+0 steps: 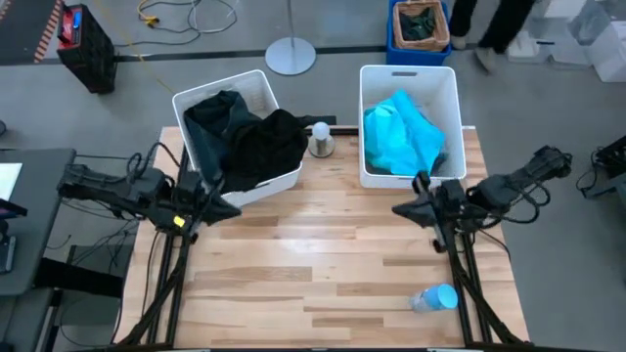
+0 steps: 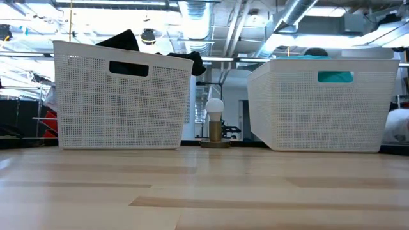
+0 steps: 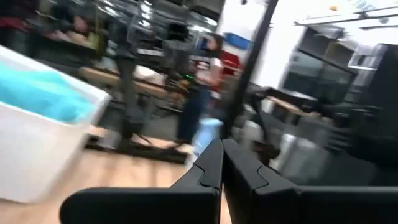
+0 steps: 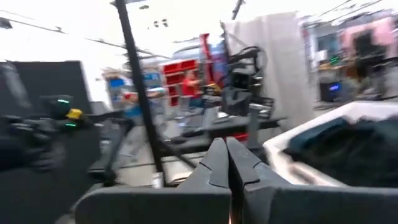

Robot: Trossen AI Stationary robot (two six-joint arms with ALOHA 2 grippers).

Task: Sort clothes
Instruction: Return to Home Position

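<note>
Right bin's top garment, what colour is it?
The garment is bright turquoise, clearest in the high view.

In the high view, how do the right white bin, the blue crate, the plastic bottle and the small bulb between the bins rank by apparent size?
Largest to smallest:
1. right white bin
2. blue crate
3. plastic bottle
4. small bulb

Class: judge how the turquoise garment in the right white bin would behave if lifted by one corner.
The turquoise garment lies crumpled in soft folds, so it is probably floppy and would hang and trail. It looks thin, so likely light. Being bunched in the white bin, a fold might drag on the rim.
</note>
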